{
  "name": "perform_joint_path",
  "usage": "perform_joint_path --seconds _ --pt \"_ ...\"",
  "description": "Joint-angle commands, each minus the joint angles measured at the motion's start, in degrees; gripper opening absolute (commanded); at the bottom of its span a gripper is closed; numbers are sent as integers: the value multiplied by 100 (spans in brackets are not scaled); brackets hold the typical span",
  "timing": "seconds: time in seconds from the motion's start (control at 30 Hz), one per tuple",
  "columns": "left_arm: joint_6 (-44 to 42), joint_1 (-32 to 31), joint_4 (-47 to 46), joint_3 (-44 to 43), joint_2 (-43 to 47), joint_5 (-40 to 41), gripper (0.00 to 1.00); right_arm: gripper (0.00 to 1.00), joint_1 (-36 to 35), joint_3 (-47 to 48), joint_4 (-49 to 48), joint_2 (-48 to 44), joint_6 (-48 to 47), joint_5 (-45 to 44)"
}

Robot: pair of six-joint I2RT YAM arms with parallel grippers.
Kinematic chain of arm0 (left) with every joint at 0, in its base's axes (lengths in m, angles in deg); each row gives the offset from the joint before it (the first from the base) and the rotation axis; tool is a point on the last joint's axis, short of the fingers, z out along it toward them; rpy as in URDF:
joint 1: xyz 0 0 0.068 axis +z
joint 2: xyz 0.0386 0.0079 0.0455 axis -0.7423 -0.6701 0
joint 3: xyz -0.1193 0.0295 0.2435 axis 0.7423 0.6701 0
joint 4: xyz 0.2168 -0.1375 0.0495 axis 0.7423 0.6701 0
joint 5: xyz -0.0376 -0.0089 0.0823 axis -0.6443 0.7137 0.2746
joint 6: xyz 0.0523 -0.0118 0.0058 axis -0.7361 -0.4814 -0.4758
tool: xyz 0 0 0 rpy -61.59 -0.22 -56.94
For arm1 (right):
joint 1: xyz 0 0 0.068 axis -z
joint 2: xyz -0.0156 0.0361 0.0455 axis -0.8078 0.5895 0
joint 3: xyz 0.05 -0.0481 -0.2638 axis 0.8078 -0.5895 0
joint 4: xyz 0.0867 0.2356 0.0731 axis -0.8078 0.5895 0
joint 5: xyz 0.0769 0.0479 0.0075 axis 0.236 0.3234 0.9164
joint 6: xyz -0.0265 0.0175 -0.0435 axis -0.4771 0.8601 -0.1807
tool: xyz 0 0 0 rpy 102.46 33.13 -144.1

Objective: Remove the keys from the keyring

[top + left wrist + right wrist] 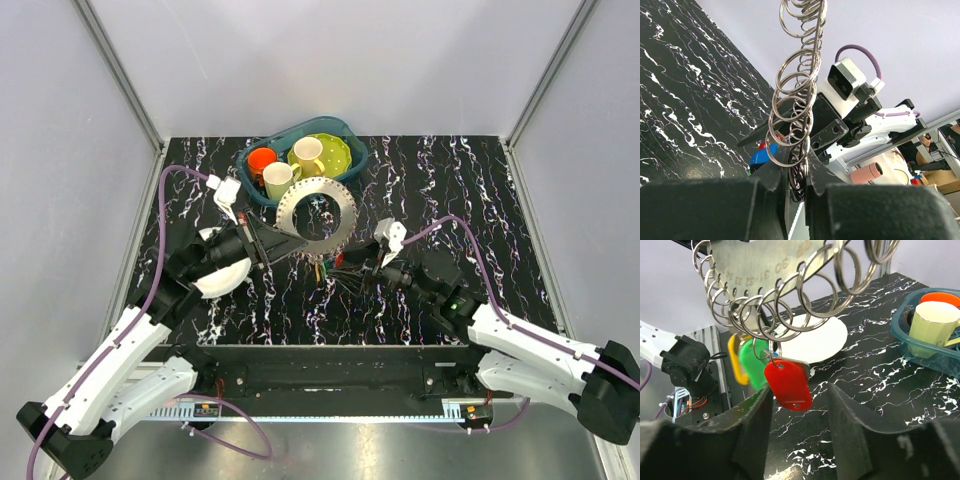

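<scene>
Grey walls enclosed a black, white-veined tabletop [430,200]. Above its middle the keyring [316,213] was held aloft, clamped at its near-left edge by the closed left hand [272,245]. No key was seen removed: the red key [787,382], green key [752,365] and yellow key [735,360] hung from it, so the whole task was judged left. The right hand [800,389] was spread moderately, the red key between its fingers, unpinched. Only the left wrist view clearly showed a blue key [760,157].
</scene>
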State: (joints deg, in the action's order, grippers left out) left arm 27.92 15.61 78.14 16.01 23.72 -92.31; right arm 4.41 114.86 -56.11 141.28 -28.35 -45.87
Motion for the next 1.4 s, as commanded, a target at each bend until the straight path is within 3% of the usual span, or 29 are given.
perform_joint_path --seconds 0.0,0.13,0.3,0.33,0.37,0.43,0.6,0.83,1.37 --pt "21 -12 -418 -205 139 129 0 49 -89 270 -434 -14 -149 -332" --pt "-5 -12 -365 -161 156 155 0 39 -98 235 -443 -146 -202 -517" --pt "39 -12 -383 -99 182 164 0 49 -106 287 -241 -147 -421 -675" --pt "39 -12 -383 -82 191 164 0 46 -106 296 -206 -164 -448 -693" --pt "39 -12 -374 -82 191 164 0 34 -106 296 -171 -173 -483 -745" --pt "21 -12 -339 -108 191 182 0 27 -106 270 -144 -225 -544 -859" --pt "-75 -12 -198 -178 174 217 0 39 -106 252 172 -339 -633 -1062" --pt "-102 -12 -180 -196 174 279 0 48 -106 234 330 -366 -826 -1194" --pt "-40 -12 -189 -135 191 305 0 53 -203 322 -346 38 -694 -825"
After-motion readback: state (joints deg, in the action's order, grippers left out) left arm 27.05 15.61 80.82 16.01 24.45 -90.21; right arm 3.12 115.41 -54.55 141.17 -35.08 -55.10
